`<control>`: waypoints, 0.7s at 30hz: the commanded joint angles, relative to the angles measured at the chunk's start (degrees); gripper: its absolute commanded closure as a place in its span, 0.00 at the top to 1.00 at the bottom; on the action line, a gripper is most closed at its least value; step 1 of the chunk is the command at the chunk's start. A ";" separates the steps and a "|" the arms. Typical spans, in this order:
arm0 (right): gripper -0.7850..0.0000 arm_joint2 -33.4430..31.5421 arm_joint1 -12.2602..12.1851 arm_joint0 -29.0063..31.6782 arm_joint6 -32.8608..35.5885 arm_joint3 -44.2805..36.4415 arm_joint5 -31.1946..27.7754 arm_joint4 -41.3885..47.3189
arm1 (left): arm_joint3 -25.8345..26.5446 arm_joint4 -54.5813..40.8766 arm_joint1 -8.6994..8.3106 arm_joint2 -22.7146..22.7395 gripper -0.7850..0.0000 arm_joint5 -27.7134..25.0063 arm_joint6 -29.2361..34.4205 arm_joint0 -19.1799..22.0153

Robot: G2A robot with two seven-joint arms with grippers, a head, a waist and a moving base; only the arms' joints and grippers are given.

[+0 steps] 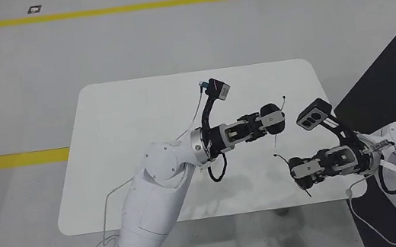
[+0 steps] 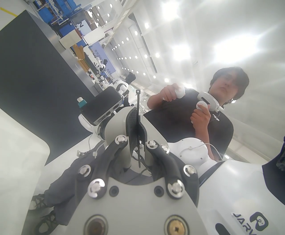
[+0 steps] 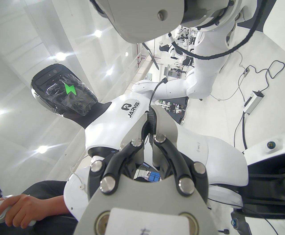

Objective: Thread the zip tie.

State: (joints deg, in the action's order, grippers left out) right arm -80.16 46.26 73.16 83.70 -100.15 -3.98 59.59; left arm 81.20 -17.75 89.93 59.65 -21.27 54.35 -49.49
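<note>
Black zip tie [image 1: 285, 100] is pinched in the left gripper [image 1: 282, 116] over the white bench [image 1: 143, 116] in the top view. The right gripper [image 1: 295, 173] is near and clamps a second tie [image 1: 280, 159]; the two ties are apart.

Left wrist view: left gripper [image 2: 137, 120] closed on the zip tie [image 2: 138, 100], upright, head above the fingers.

Right wrist view: right gripper [image 3: 150, 120] closed on the second tie [image 3: 155, 91], which curves away.

We judge both ties grasped and nothing threaded yet; aligning and feeding a tail into a head is left.

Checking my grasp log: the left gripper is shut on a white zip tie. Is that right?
Not quite: the zip tie is black, not white. The left wrist view shows the left gripper shut on it.
</note>
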 commanded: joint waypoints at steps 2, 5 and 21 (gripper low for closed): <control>0.00 0.00 0.00 0.00 0.00 0.00 0.00 0.00 | 0.00 0.00 0.00 0.00 0.00 0.00 0.00 0.00; 0.00 0.00 0.00 0.00 0.00 0.00 0.00 0.00 | 0.00 0.00 0.00 0.00 0.00 0.00 0.00 0.00; 0.00 -0.41 0.11 0.49 -1.82 -0.46 -0.78 -0.74 | 0.00 0.00 0.00 0.00 0.00 0.00 0.00 0.00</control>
State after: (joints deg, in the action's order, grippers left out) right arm -80.38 46.32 73.42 82.73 -100.37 -4.35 59.19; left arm 81.20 -17.75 89.93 59.65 -21.27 54.35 -49.49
